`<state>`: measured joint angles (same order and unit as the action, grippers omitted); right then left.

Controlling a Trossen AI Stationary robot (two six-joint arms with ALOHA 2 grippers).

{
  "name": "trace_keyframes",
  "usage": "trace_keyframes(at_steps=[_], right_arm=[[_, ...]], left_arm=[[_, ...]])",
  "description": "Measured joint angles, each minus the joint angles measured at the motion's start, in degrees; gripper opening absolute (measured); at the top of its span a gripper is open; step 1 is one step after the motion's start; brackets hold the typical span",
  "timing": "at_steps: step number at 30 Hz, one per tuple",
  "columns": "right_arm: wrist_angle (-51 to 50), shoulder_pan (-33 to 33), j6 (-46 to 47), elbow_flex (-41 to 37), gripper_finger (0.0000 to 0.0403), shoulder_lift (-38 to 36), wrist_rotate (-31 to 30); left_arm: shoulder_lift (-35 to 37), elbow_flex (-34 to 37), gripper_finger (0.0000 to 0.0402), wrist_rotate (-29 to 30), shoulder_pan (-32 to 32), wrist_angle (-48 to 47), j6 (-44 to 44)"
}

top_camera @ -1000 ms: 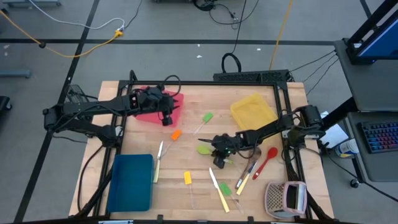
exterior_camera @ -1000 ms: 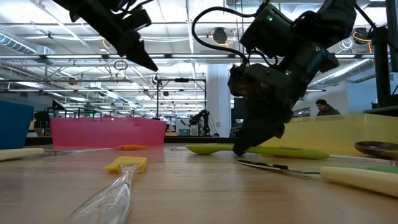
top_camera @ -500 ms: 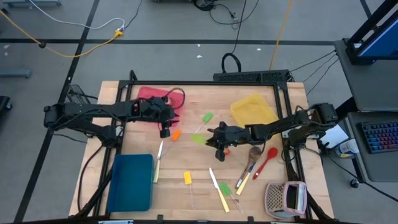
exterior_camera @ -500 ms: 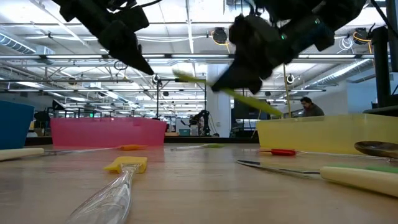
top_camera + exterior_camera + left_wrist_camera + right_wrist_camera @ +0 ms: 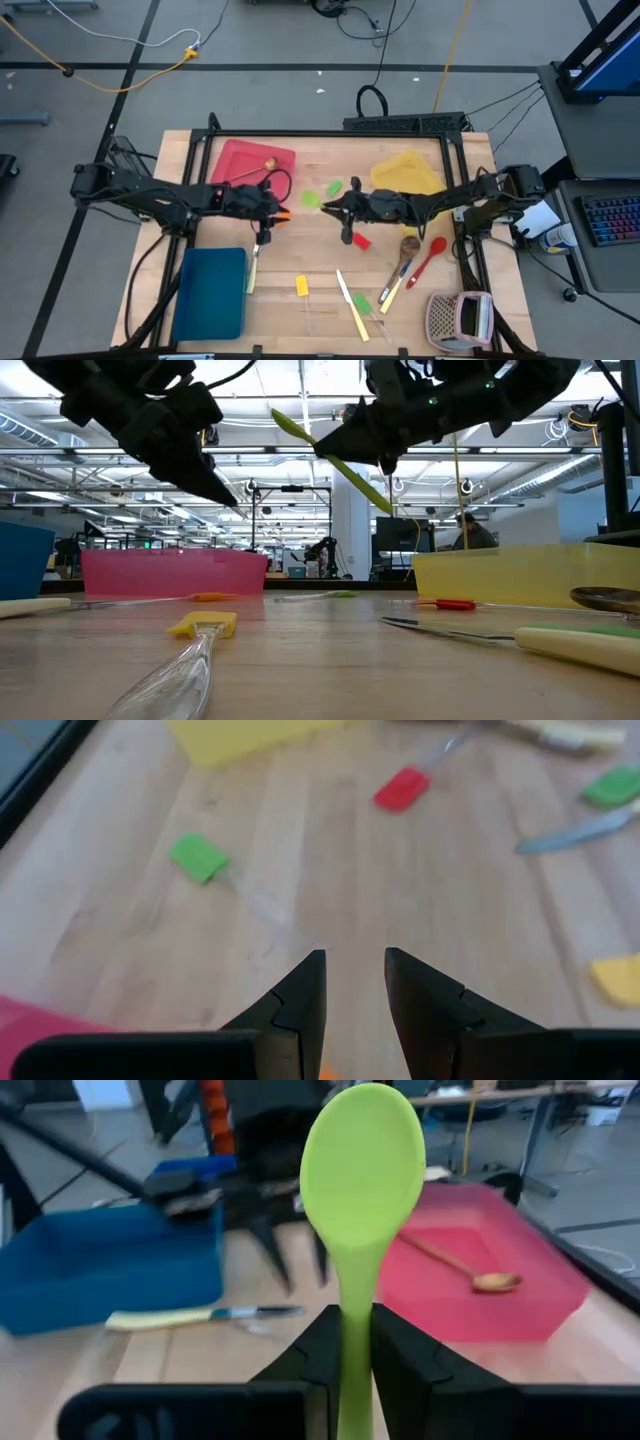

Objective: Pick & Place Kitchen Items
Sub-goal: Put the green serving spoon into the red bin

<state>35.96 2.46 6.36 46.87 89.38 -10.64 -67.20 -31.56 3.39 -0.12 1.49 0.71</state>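
The right gripper [image 5: 355,1342] is clamped on the handle of a green spoon [image 5: 362,1170], held up off the table [image 5: 310,270] with the bowl sticking out beyond the fingertips. Past the bowl sit a red tray [image 5: 490,1255] holding a brown spoon [image 5: 462,1268], a blue tray [image 5: 100,1265], and a cream-handled knife [image 5: 190,1317].

The left gripper [image 5: 352,992] hangs above the wood with its jaws parted and nothing between them. Ahead of its tips lie a green spatula [image 5: 200,857] and a red spatula [image 5: 402,790]; a yellow spatula [image 5: 615,978] lies off to one side.
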Motion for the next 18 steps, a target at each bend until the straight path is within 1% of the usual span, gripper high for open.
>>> trace_keyframes(at_steps=[4, 6, 10, 12, 15, 18], right_arm=[[4.56, -0.99, -1.28, 0.01, 0.0031, 0.54, 0.37], [6.38, -1.11, -2.52, 0.02, 0.0031, 0.59, 1.56], [15.05, -1.32, -4.43, 0.02, 0.0037, 0.59, 6.16], [20.19, -1.32, -4.8, 0.02, 0.0036, 0.59, 6.89], [25.05, -1.32, -5.54, 0.15, 0.0032, 0.55, 7.94], [25.32, -1.26, -5.56, 0.15, 0.0031, 0.61, 7.92]], left_arm=[[0.0, 3.09, 0.0111, 0.25, -1.88, 12.08, -1.07], [0.0, 4.31, 0.0111, 0.31, -2.84, 17.74, -1.05], [0.0, 5.55, 0.0111, 1.67, -4.5, 26.49, -0.82], [-0.14, 5.6, 0.0111, 3.04, -5.09, 29.55, -0.82], [-2.33, 5.64, 0.0111, 4.81, -5.92, 35.01, -0.02], [-5.42, 5.17, 0.0111, 5.65, -6.78, 42.89, 1.75]])
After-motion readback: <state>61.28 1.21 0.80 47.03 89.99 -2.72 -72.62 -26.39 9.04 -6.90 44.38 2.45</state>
